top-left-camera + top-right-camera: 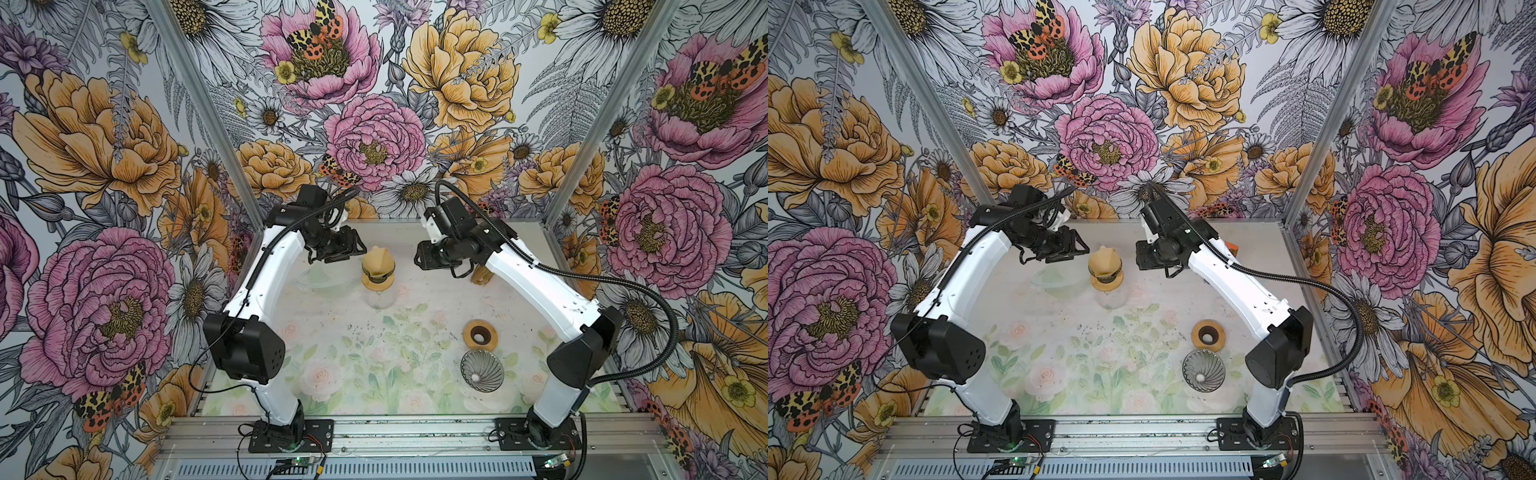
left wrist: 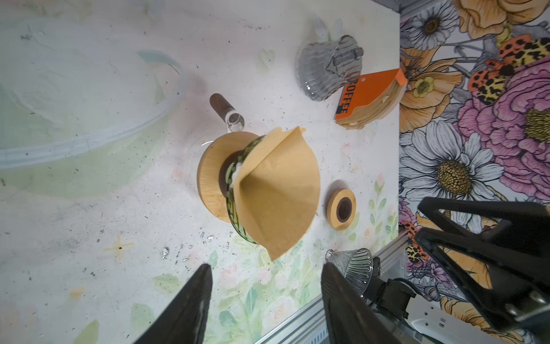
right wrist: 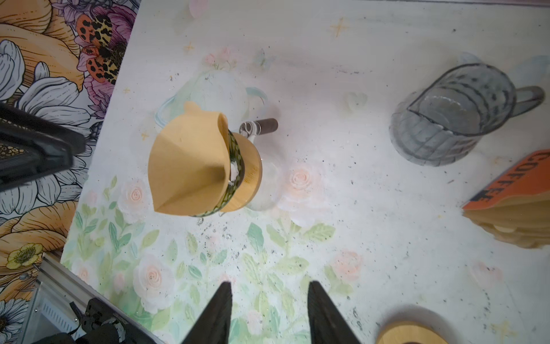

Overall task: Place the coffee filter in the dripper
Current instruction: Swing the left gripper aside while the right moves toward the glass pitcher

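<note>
Jaws of the left gripper [image 2: 266, 269] stand apart with a clear gap and hold nothing. Jaws of the right gripper [image 3: 269, 283] are parted a little less, also empty.

In both top views the left gripper [image 1: 355, 248] hangs at 9 o'clock of the coffee filter [image 1: 376, 258] and the right gripper [image 1: 420, 257] at 3 o'clock. Neither touches the paper.

The coffee filter [image 2: 279, 190] is a brown paper cone. It sits point-down in the mouth of the dripper [image 2: 230, 208], a green patterned glass cone, with most of the paper projecting above the rim. The dripper rests in a wooden collar [image 2: 208, 175] on top of a clear glass server [image 1: 380, 298], whose dark handle [image 2: 218, 104] sticks out to one side. This stack stands toward 12 o'clock of the bench [image 1: 332, 357].

A clear bowl [image 1: 324, 284] lies at 9 o'clock of the server. Toward 4 o'clock of the bench a second wooden collar [image 1: 480, 334] lies flat, with a grey ribbed dripper [image 1: 482, 370] near it at 6 o'clock. The wrist views also show a grey glass jug [image 3: 452, 119] and an orange pack of filters [image 2: 369, 95], near each other at the bench edge.
</note>
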{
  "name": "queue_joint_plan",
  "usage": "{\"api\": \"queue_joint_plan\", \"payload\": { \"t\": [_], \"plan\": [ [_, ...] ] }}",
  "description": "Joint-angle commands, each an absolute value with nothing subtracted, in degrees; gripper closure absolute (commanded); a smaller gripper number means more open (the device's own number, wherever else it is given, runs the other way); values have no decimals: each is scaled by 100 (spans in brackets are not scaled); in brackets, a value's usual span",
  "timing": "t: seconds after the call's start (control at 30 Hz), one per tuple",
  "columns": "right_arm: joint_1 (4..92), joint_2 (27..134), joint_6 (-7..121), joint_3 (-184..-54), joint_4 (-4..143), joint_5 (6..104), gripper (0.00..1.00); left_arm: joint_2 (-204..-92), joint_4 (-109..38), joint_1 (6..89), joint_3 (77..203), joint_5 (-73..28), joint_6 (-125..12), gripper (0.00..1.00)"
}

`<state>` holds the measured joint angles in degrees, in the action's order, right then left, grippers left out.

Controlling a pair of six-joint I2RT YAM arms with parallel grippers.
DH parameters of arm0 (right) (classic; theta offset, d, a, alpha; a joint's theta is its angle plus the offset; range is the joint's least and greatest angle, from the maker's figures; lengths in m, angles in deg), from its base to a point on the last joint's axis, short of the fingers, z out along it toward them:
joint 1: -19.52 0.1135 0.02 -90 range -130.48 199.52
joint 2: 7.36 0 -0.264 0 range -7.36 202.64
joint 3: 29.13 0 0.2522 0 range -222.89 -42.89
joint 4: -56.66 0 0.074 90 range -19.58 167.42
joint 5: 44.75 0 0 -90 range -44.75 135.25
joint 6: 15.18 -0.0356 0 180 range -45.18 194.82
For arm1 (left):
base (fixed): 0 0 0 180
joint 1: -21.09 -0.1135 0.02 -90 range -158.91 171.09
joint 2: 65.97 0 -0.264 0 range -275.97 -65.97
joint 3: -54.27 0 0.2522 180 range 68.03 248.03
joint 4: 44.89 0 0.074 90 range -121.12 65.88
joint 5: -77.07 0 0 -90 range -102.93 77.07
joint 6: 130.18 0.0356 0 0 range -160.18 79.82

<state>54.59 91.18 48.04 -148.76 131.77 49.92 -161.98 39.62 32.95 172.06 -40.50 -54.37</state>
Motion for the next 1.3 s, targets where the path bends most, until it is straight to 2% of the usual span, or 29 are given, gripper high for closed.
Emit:
{"api": "queue_joint_plan", "payload": {
  "t": [0.0, 0.2, 0.33, 0.47, 0.5, 0.53, 0.8, 1.0, 1.27],
  "plan": [
    [5215, 8603, 4883, -14319, 12559, 4893, 54, -15703, 3085, 3512, 16622, -4127, -5800, 38],
    [4632, 8161, 4953, -13487, 12243, 5036, 48, -14636, 1537, 3995, 15279, -4019, -6452, 34],
    [4338, 8118, 4929, -13185, 12029, 4887, 48, -14148, 543, 4272, 14500, -4010, -6873, 31],
    [4044, 8277, 4698, -13142, 11938, 4812, 48, -13745, -105, 4652, 13951, -3773, -7126, 15],
    [3976, 8363, 4616, -13168, 11928, 4850, 48, -13672, -260, 4732, 13826, -3756, -7212, 6],
    [3918, 8471, 4557, -13226, 11916, 4867, 48, -13594, -372, 4825, 13725, -3733, -7258, 1],
    [3551, 9388, 4072, -13763, 11751, 4570, 49, -13149, -1115, 5449, 13192, -3294, -7346, 1],
    [3319, 10121, 4078, -14230, 11666, 4438, 50, -13320, -1293, 5353, 13292, -3803, -7424, 1],
    [3122, 10728, 3831, -14801, 11559, 4488, 52, -13356, -1585, 5393, 13196, -3720, -7622, 1]
  ]
}}
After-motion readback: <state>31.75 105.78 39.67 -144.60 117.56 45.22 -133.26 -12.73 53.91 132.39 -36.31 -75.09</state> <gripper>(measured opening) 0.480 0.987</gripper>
